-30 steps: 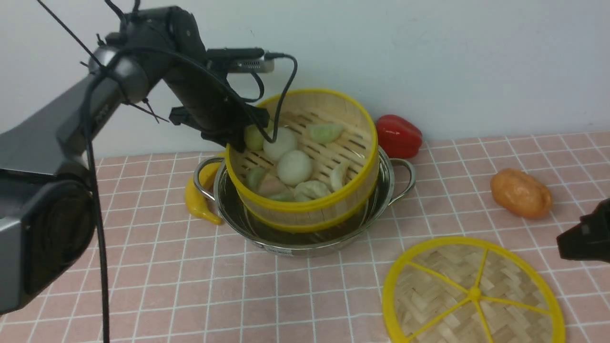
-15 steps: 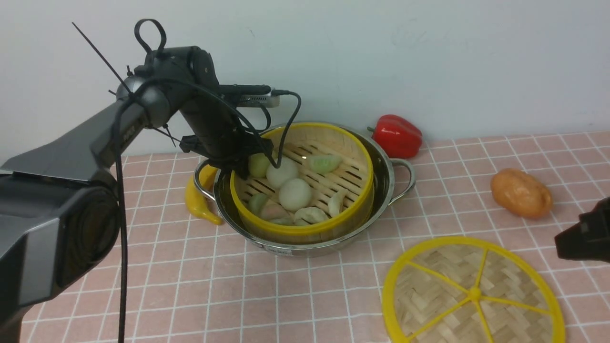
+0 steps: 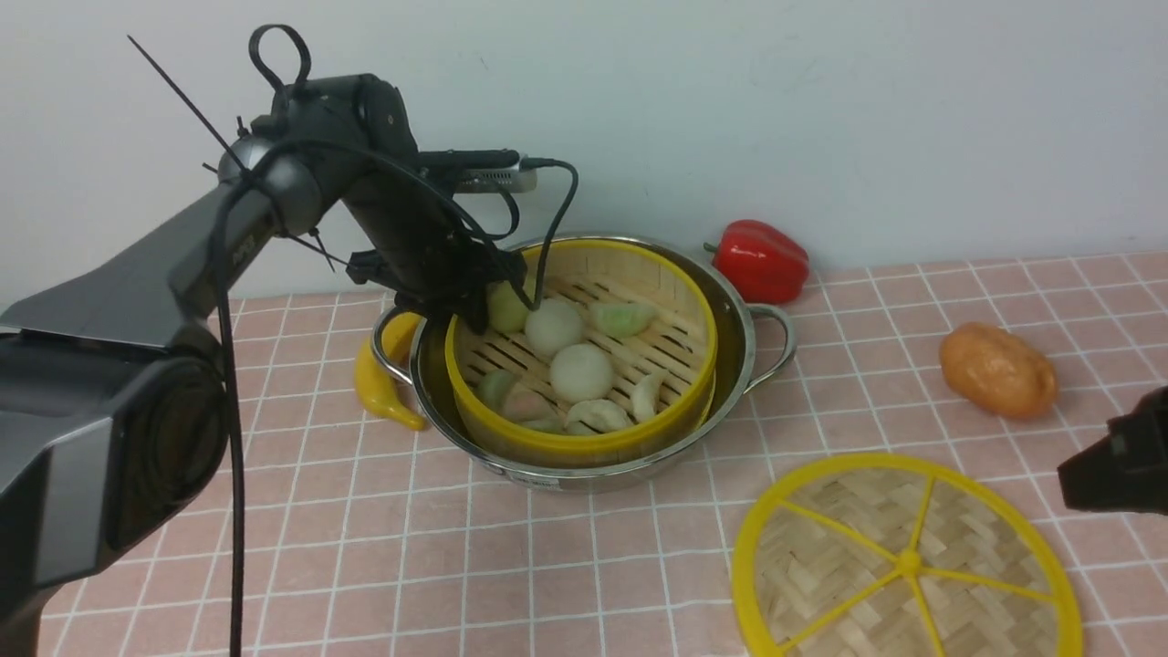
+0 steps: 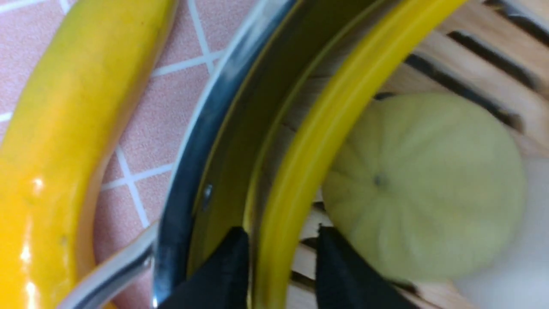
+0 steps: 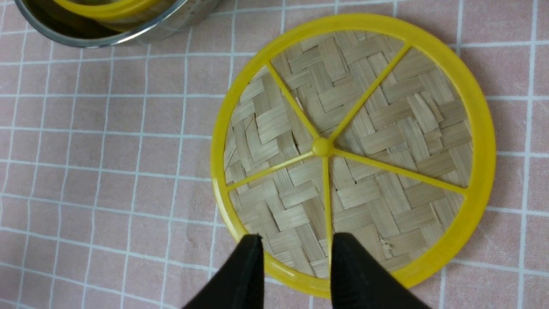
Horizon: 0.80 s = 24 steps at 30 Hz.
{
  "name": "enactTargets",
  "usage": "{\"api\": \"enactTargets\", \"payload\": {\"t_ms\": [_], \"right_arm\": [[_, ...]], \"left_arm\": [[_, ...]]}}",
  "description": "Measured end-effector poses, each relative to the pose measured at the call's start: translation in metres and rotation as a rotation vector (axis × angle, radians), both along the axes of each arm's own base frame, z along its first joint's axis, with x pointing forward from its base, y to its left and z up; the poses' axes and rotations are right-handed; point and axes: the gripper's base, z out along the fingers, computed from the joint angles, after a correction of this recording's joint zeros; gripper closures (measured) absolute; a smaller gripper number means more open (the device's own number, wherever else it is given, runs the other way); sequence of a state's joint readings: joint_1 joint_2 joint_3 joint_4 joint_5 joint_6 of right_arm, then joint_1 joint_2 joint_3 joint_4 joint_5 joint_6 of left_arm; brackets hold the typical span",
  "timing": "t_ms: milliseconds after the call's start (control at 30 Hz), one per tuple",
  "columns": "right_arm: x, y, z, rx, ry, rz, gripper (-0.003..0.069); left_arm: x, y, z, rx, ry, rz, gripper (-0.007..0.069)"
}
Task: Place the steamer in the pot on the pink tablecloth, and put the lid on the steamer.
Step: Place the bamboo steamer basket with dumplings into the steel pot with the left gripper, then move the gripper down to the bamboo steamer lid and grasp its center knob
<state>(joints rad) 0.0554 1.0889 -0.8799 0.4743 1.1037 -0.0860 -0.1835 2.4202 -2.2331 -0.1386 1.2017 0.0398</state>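
The steamer [image 3: 584,445], a bamboo basket with yellow rims and toy buns inside, sits level in the steel pot [image 3: 735,315] on the pink tablecloth [image 3: 547,566]. My left gripper [image 3: 470,315] is at the steamer's back-left rim. In the left wrist view its fingers straddle the yellow rim [image 4: 326,120] with slim gaps either side, one finger down between steamer and pot wall [image 4: 201,141]; the left gripper [image 4: 283,244] is open. The lid [image 3: 903,561] lies flat at the front right. My right gripper [image 5: 296,249] hangs open high up to the right of the lid [image 5: 364,141].
A yellow curved toy fruit [image 3: 379,383] lies against the pot's left handle. A red pepper [image 3: 762,260] sits behind the pot by the white wall. An orange lump [image 3: 999,370] lies at the right, beyond my right gripper [image 3: 1072,484].
The steamer came down from a tilted hold above the pot and now rests level inside it. My left jaws have parted off its rim. The right gripper has hardly moved.
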Motion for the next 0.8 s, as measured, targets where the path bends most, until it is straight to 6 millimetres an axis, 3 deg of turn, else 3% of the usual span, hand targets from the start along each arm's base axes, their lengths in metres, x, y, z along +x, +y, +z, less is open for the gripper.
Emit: {"api": "enactTargets", "payload": {"t_ms": [133,167,200,300,333,467,500,533,567,633,800], "right_arm": [[0.0,0.002,0.001,0.025,0.005,-0.001,0.0419],[0.0,0.003,0.002,0.046,0.006,-0.003,0.0419],[0.0,0.004,0.002,0.053,0.005,-0.003,0.0419],[-0.001,0.015,0.008,0.143,-0.024,0.055,0.0419],[-0.001,0.016,0.008,0.149,-0.027,0.062,0.0419],[-0.008,0.052,0.021,0.286,-0.101,0.24,0.0419],[-0.009,0.054,0.022,0.291,-0.105,0.249,0.0419],[-0.011,0.066,0.022,0.299,-0.112,0.296,0.0419],[-0.011,0.067,0.021,0.296,-0.112,0.302,0.0419],[-0.01,0.08,0.013,0.243,-0.1,0.337,0.0419],[0.02,0.076,-0.01,-0.022,-0.05,0.242,0.0419]], "left_arm": [[0.003,-0.001,0.033,-0.016,-0.088,0.001,0.0319],[0.004,-0.001,0.055,-0.028,-0.15,0.001,0.03],[0.004,-0.001,0.061,-0.031,-0.165,0.002,0.0298],[-0.006,0.001,0.11,-0.054,-0.275,0.008,0.0291],[-0.007,0.001,0.112,-0.055,-0.279,0.008,0.0291],[-0.036,0.006,0.179,-0.086,-0.411,0.01,0.0321],[-0.037,0.007,0.182,-0.087,-0.418,0.01,0.0323],[-0.052,0.008,0.209,-0.115,-0.47,0.007,0.0344],[-0.056,0.008,0.215,-0.12,-0.483,0.007,0.035],[-0.084,0.011,0.256,-0.169,-0.566,-0.004,0.0391],[-0.151,0.02,0.331,-0.205,-0.76,-0.069,0.0487]]}}
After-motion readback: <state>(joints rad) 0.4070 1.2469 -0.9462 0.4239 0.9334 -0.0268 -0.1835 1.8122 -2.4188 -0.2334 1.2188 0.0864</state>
